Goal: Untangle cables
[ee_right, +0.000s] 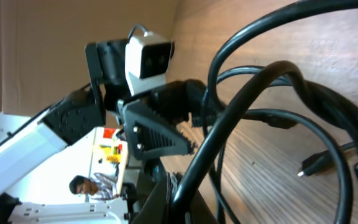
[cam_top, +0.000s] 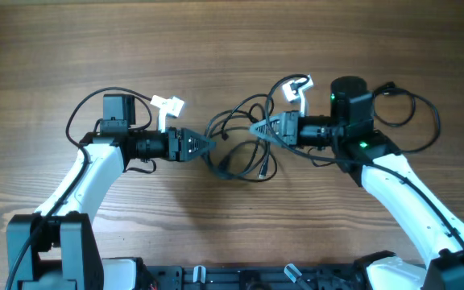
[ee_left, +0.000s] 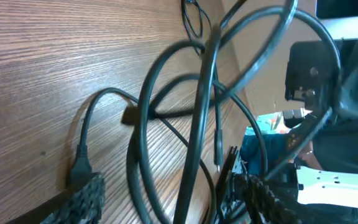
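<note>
The cables (cam_top: 240,149) are held up as one loose tangle above the wooden surface (cam_top: 47,48), directly between the two sets of fingers, which are pointed at each other from opposite sides. The long axis of the tangle is run roughly along the line joining the two sets of tips, with one loop extended to the far side of that line.

The left fingers (ee_left: 84,196) are spread wide. Several strands are passed through the gap between them and none is pinched. One plug end (ee_left: 79,168) is located just beside the tip of one left finger, with its long axis pointed back toward that tip and its cord arched away ahead of it. Larger loops are curved out in front of the left fingers toward the opposite arm.

The right fingers (ee_right: 160,199) are pressed together on one strand of the cables. That strand is led out from the tips and curved up and away from them. A second plug end (cam_top: 262,171) is located to the near side of the right fingers, its long axis set crosswise to them
</note>
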